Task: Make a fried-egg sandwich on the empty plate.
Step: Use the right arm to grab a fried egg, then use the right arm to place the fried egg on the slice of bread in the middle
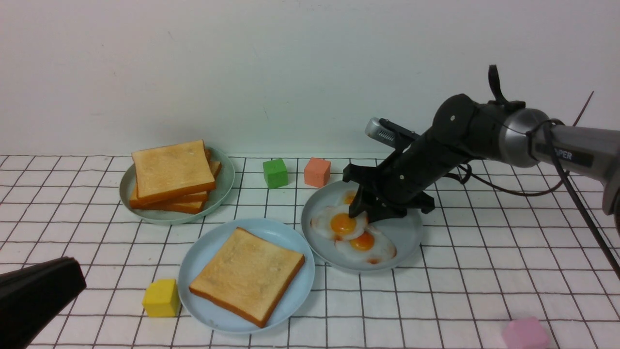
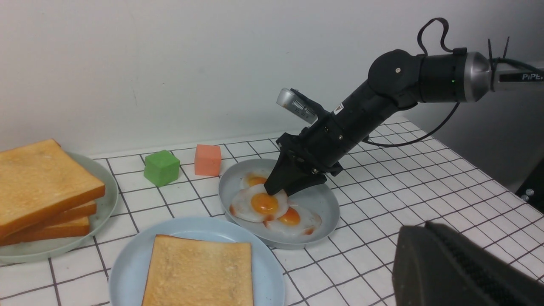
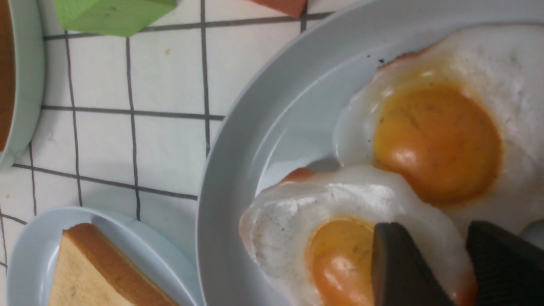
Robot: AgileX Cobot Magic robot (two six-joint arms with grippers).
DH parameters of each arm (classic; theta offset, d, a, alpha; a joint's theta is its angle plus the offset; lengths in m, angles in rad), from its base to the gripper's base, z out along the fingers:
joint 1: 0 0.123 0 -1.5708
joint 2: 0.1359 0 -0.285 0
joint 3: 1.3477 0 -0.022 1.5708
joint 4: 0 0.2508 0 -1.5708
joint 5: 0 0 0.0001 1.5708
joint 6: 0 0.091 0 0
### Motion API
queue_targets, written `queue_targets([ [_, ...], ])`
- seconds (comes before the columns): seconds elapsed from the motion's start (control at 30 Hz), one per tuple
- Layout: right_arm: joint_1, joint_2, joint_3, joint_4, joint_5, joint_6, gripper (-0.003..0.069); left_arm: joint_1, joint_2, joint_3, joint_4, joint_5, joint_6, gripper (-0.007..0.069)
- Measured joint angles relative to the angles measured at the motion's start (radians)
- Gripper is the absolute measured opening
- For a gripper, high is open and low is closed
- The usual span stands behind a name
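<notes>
While the right gripper (image 1: 357, 213) is lowered into the grey plate (image 1: 407, 232), its fingertips (image 3: 399, 263) rest on the uppermost fried egg (image 1: 341, 225), right at the edge of its yolk. In the right wrist view the jaws stand a narrow gap apart with egg white showing between them. They may already be pinching the egg, but that cannot be told from here. Two more eggs lie in the same plate, one partly hidden behind the gripper.

The sky-blue plate (image 1: 203, 252) sits just left of the grey one and holds a single toast slice (image 1: 247, 274), with nothing on top of it. Behind it, a stack of toast (image 1: 172, 174) fills the pale green plate (image 1: 225, 182).

The left gripper (image 1: 43, 286) shows only as a dark shape at the near left corner of the desk (image 1: 484, 271), well apart from the plates, and it is shut.
</notes>
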Motion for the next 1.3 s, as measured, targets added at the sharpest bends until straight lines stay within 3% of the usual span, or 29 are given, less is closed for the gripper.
queue_targets([
  [0.17, -0.007, -0.007, -0.003, 0.012, 0.033, 0.000, 0.0109, 0.000, 0.000, 0.000, 0.000, 0.000, 0.000, -0.0013],
  [0.4, -0.032, -0.095, -0.003, 0.011, 0.118, -0.030, 0.0078, 0.000, 0.000, 0.000, 0.000, 0.001, 0.000, -0.0013],
  [0.63, -0.004, -0.240, -0.003, 0.095, 0.244, -0.123, 0.0078, 0.000, 0.028, 0.000, 0.006, 0.041, -0.002, -0.0013],
  [0.9, 0.200, -0.194, -0.003, 0.220, 0.195, -0.205, 0.0078, 0.000, 0.115, 0.000, 0.065, 0.099, -0.086, -0.0013],
  [1.3, 0.217, -0.026, -0.002, 0.290, 0.091, -0.205, 0.0078, 0.000, 0.118, 0.000, 0.095, 0.106, -0.097, -0.0013],
])
